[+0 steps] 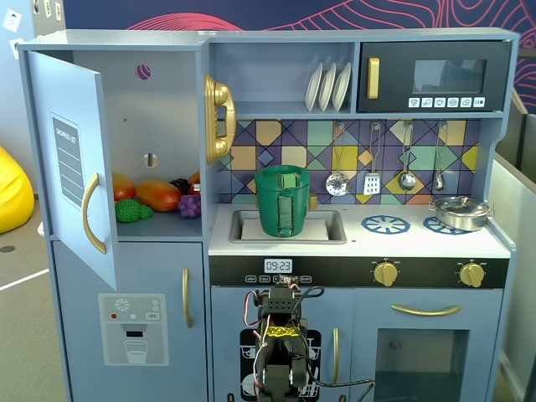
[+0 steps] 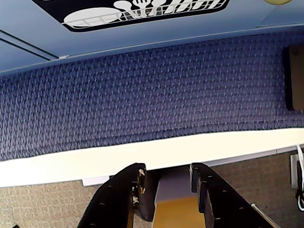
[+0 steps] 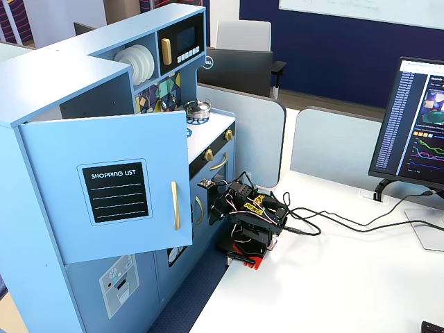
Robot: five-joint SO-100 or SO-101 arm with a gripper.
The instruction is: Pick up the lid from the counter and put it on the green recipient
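The green recipient (image 1: 282, 205) stands upright in the sink (image 1: 331, 228) of the toy kitchen, its ribbed handle strip facing the camera. The lid (image 1: 283, 178), a dark-green disc with a small raised square at its centre, lies flat on the recipient's rim. My arm (image 1: 280, 335) is folded low in front of the kitchen's lower doors, well below the counter, and also shows in the other fixed view (image 3: 250, 218). In the wrist view my gripper (image 2: 166, 168) is open, pointing down at blue carpet and a white table edge, with nothing between its fingers.
A silver pot (image 1: 461, 212) sits on the right burner, next to a blue burner ring (image 1: 385, 224). The fridge door (image 1: 75, 167) hangs open at the left, with toy fruit (image 1: 155, 197) on the shelf. Cables (image 3: 326, 222) and a monitor (image 3: 416, 125) lie on the white table.
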